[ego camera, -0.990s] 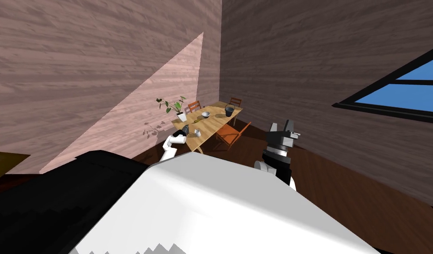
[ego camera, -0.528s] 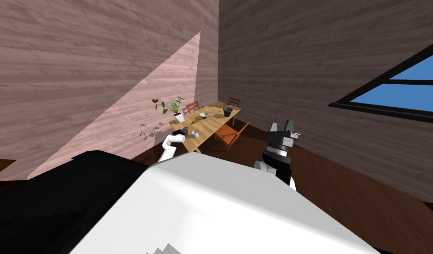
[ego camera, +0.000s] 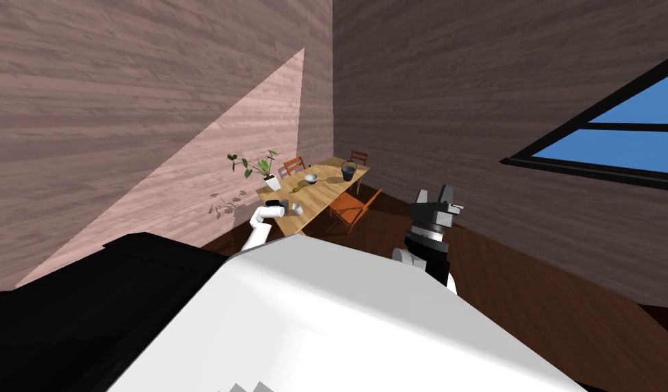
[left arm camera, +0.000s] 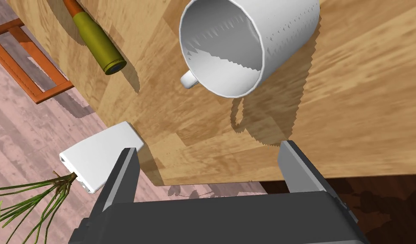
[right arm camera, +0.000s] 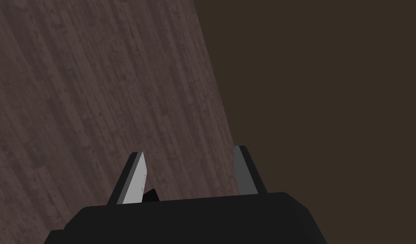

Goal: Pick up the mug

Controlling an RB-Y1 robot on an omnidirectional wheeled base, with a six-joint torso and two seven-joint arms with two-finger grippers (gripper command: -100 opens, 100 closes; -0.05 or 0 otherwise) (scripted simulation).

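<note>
The left gripper (left arm camera: 213,169) hangs over the edge of the wooden table (left arm camera: 364,106), its fingers spread wide with nothing between them. Just ahead of them the white mug (left arm camera: 245,46) sits on the table near that edge. It looks upright, its mouth open to the wrist camera. Its handle faces the side where a green bottle-like thing (left arm camera: 96,42) lies. A white plant pot (left arm camera: 96,159) stands at the table's corner, beside one finger. The right gripper (right arm camera: 190,173), fingers apart and empty, is held well away from the table.
</note>
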